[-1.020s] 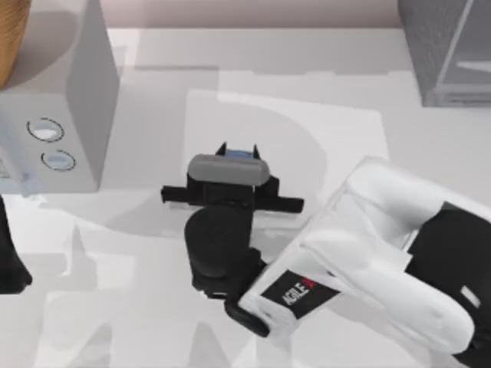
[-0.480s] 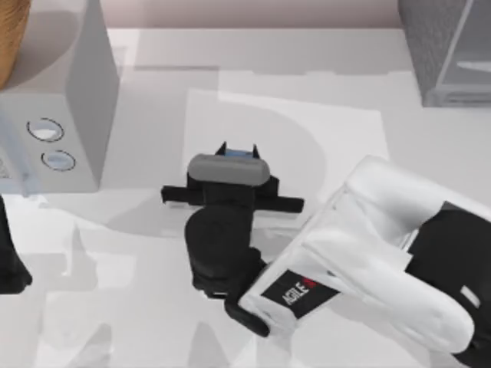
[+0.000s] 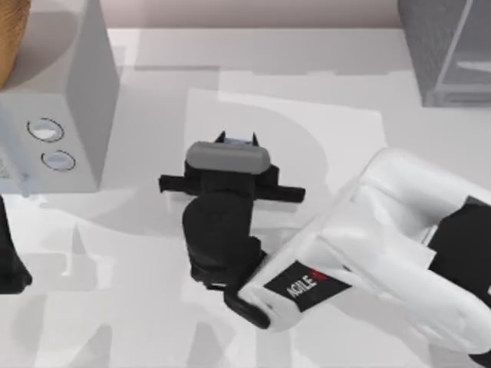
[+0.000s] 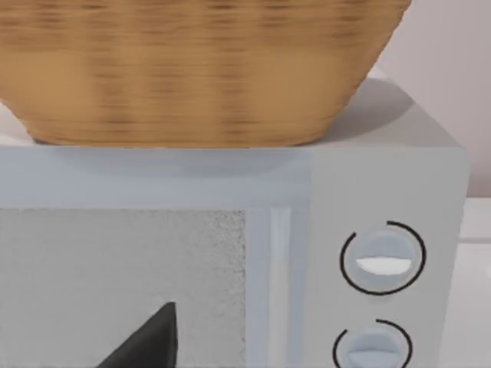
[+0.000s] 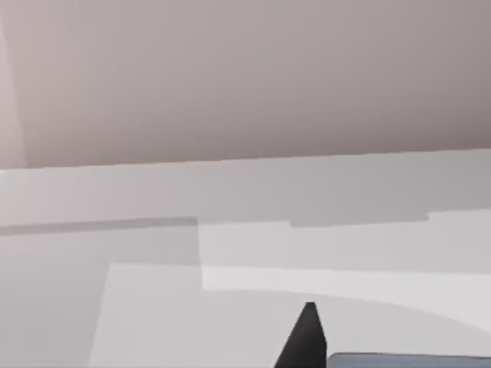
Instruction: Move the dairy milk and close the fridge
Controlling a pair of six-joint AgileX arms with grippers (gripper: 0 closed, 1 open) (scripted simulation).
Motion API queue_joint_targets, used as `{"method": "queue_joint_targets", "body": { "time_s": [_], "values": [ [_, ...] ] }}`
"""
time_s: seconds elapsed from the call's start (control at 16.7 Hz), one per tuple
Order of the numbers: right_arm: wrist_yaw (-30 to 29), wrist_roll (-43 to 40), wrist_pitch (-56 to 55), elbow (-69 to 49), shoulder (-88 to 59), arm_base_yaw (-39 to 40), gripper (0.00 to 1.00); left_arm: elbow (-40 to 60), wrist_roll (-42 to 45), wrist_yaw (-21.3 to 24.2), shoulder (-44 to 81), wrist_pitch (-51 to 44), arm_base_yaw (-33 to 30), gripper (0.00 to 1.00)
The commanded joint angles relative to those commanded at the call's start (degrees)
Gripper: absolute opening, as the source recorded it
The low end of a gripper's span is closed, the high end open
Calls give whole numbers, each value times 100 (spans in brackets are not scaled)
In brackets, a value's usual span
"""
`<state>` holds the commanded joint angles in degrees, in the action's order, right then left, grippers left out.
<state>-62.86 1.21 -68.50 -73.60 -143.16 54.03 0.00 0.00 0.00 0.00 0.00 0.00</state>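
- My right gripper point(image 3: 236, 139) sits over the middle of the table point(image 3: 153, 307), pointed toward the far edge, with the big white AgileX arm point(image 3: 383, 245) running back to the top view's lower right.
- The dairy milk point(image 3: 237, 141) is right between its two dark fingers point(image 3: 221, 139). All I get from above is a sliver of blue poking out past the grey wrist camera housing point(image 3: 227, 157), with a fingertip on each side of it, so I read that as the fingers pinching the carton.
- In the right wrist view one dark fingertip point(image 5: 305, 337) sticks up next to the grey-blue top edge of the carton point(image 5: 406, 360), with bare table and the pale back wall point(image 5: 245, 77) beyond.
- The fridge point(image 3: 449, 50), a dark grey speckled box with a paler glassy door panel point(image 3: 468, 61), stands at the far right corner of the table, well apart from the milk. Can't tell from this angle whether the door is ajar or not.
- My left arm point(image 3: 9, 253) is parked at the left edge of the table. Can't tell what its fingers are doing.
- The left wrist view looks straight at the light grey microwave point(image 4: 230, 253) with its two round dials point(image 4: 381, 259), and a wicker basket point(image 4: 199, 69) sits on top of it. A dark fingertip point(image 4: 149, 341) shows in front of the microwave door.
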Motion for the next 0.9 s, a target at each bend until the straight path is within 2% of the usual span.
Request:
{"method": "queue_joint_targets", "body": {
  "time_s": [0.36,0.48,0.66,0.9],
  "values": [
    [7,14,99,28,146,-13,0,0,0,0,0,0,0,100],
    [193,22,105,201,331,-200,0,0,0,0,0,0,0,100],
    [897,27,142,824,973,-844,0,0,0,0,0,0,0,100],
    [2478,15,235,2105,2343,-2160,0,0,0,0,0,0,0,100]
  ]
}}
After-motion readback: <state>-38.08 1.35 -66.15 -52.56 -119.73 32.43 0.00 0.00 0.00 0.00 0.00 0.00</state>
